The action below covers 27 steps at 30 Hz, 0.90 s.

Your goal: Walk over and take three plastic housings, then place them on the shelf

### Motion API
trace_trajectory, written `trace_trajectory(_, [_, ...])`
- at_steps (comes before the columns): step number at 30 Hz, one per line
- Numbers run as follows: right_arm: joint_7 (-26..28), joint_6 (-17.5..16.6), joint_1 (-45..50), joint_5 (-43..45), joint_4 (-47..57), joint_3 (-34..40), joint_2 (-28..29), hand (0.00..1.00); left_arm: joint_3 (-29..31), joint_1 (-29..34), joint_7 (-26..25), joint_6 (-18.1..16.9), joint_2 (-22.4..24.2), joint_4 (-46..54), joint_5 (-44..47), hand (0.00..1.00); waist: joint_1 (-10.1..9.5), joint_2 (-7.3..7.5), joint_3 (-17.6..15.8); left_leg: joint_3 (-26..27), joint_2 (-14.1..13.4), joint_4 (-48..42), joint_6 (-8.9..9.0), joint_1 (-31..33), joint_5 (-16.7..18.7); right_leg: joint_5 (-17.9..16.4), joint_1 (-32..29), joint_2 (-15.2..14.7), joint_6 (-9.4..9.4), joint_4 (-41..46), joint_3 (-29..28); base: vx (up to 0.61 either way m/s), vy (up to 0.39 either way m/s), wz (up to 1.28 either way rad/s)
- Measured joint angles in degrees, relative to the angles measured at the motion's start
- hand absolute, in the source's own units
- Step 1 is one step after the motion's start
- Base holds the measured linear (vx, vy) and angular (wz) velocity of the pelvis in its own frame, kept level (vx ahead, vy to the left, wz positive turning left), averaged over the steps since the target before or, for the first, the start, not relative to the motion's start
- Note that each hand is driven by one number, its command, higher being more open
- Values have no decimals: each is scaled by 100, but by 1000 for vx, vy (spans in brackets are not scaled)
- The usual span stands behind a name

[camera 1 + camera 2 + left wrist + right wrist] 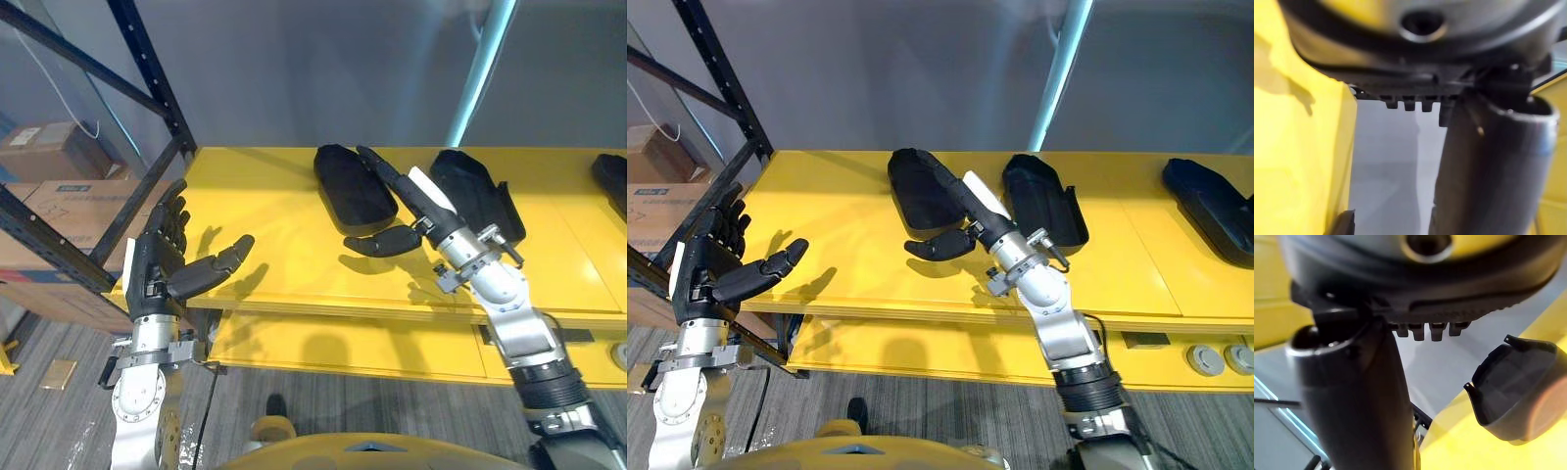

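3 black housings sit on the yellow worktop (265, 196), none lifted: left housing (355, 184), middle housing (477, 193), right housing (612, 181). Right hand (416, 203) reaches between left and middle, fingers straight, thumb spread, probably lining up a grasp. Left hand (157, 259) hovers at the worktop edge, fingers released, empty.

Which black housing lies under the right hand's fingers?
The leftmost housing: the right hand stretches its fingers over it. The middle housing lies beside the hand, the third housing far right.
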<state>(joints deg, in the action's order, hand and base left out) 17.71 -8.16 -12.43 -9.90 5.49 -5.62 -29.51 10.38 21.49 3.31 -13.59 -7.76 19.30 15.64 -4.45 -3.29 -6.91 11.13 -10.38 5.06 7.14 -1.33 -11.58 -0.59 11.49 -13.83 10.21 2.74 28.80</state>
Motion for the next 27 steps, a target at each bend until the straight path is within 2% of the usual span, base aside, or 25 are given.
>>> trace_trajectory(4, [156, -97, -229, -439, -306, -27, -507, 100, 10, 190, 166, -1, -113, -1, 219, 100, -37, 104, -8, -101, 20, 2, -21, 35, -30, 1, 64, 0, 2, 0, 102, -6, -5, 14])
trace_trajectory(9, [187, -228, -250, -891, -345, -80, -1135, 100, 21, 342, 301, -1, -126, -1, 225, 100, -76, 122, -2, -172, 32, 3, -49, 84, -46, 2, 61, 0, 1, 4, 179, -15, -2, 7])
trace_trajectory(15, [786, -267, -649, -1011, -489, -418, -1648, 100, 2, 366, 423, -2, -238, -2, 249, 100, -108, 211, 19, -171, 31, 3, -48, 89, -36, -4, 47, 0, -10, -11, 190, 0, 0, 0])
trace_trajectory(22, [1307, -311, -1104, -1003, -909, -1155, -1791, 100, -165, 353, 425, -1, -356, -5, 428, 100, -195, 276, 17, -169, 32, 3, -27, 88, -61, 14, 52, 0, 18, -5, 187, 0, 0, 0])
trace_trajectory(27, [1440, -346, -1302, -1012, -1475, -1701, -1786, 100, -400, 336, 370, 4, -367, -11, 421, 100, -326, 280, 13, -173, 31, 3, -26, 90, -66, 12, 55, 0, 16, 9, 188, 0, 0, 0])
